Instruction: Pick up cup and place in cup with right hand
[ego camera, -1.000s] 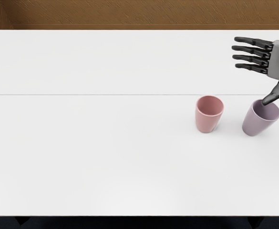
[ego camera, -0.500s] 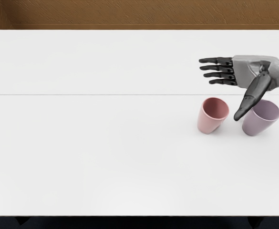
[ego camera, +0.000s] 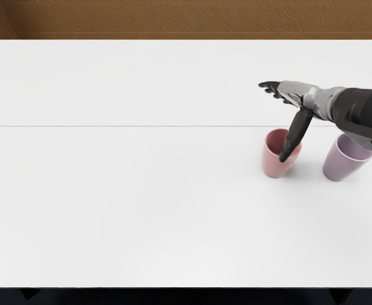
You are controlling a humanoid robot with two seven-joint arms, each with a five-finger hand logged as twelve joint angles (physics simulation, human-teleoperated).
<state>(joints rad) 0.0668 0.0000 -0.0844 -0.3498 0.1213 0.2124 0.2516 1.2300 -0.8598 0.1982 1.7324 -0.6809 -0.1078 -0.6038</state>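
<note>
White table [ego camera: 122, 203] — pink cup [ego camera: 275, 166], purple cup [ego camera: 343, 162] | right robot hand [ego camera: 292, 105] — fingers extended, nothing held

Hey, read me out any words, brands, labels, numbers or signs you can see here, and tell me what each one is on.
There are none to read: no lettering, number or sign shows on the pink cup, the purple cup, the right hand or the table. The sides of the cups turned away from view can't be checked.
</note>
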